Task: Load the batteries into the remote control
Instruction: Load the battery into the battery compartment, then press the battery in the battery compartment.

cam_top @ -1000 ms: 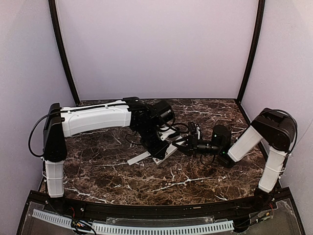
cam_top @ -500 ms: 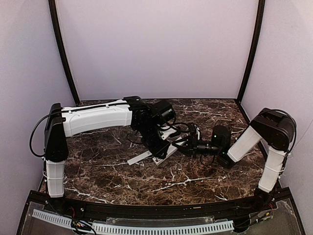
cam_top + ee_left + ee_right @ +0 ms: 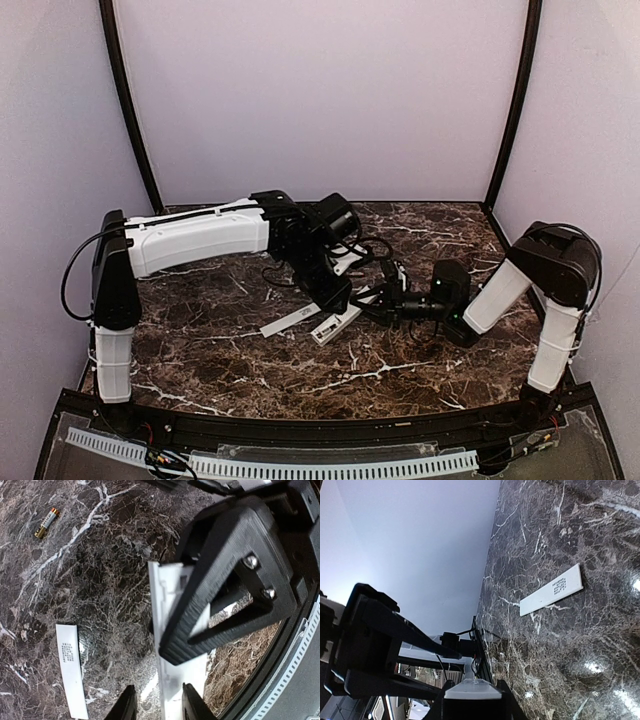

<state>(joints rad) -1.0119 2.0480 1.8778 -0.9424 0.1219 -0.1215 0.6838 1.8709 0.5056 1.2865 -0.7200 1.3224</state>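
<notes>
In the overhead view the remote control [image 3: 333, 325] lies on the marble table [image 3: 250, 370] near its middle, and both arms meet over it. The right gripper [image 3: 378, 301] comes in low from the remote's right and takes its far end, likely to stop it sliding while the other arm works. The left gripper [image 3: 337, 297] hangs just above the remote, and a flat white strip [image 3: 288, 321], probably the battery cover, lies just to the remote's left, out of the way. In the left wrist view the remote [image 3: 176, 690] runs up the frame between the left gripper's fingertips [image 3: 127, 706]; they stand apart, with bare marble showing between one tip and the remote's edge, so they clamp nothing. A black finger of the right gripper [image 3: 225, 580] lies across the remote and hides its open bay, so whether a cell is seated cannot be told. One battery [image 3: 46, 522] lies loose, well away from the remote, beyond the strip [image 3: 70, 675]. In the right wrist view the remote's white end [image 3: 472, 690] sits squeezed between the right gripper's two fingers, which are closed onto it. The strip [image 3: 552, 590] lies apart from the remote on the marble.
</notes>
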